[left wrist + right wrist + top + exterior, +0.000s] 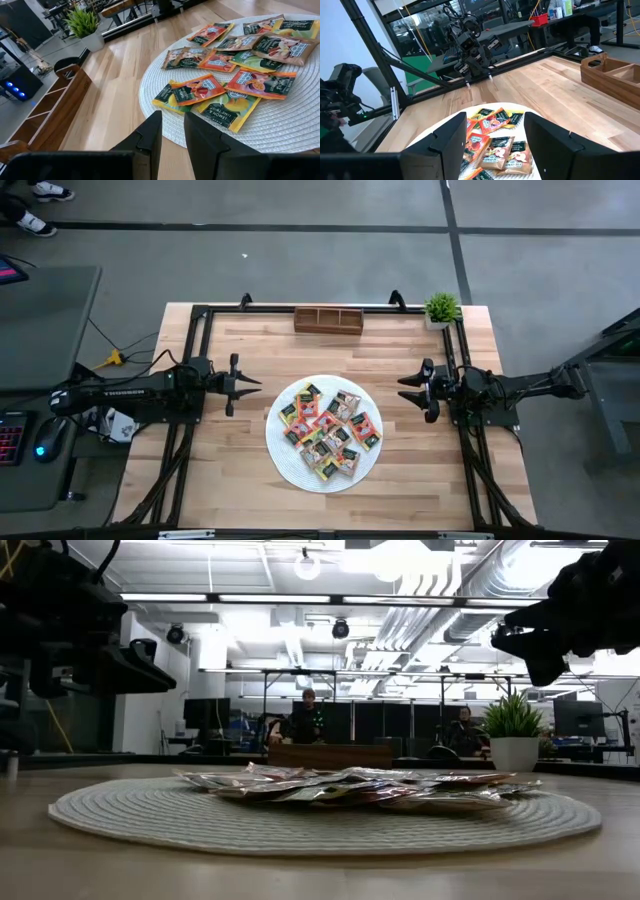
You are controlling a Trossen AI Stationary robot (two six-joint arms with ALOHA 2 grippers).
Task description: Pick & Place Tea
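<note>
Tea (326, 431) heaped between both grippers, untouched.
Left gripper (256, 384) nearly closed, empty; right gripper (403, 388) half open, empty.

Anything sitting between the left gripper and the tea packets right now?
No object. In the high view, only bare wooden table and the edge of the white mat separate the left gripper from the tea packets. Nothing blocks the approach.
</note>
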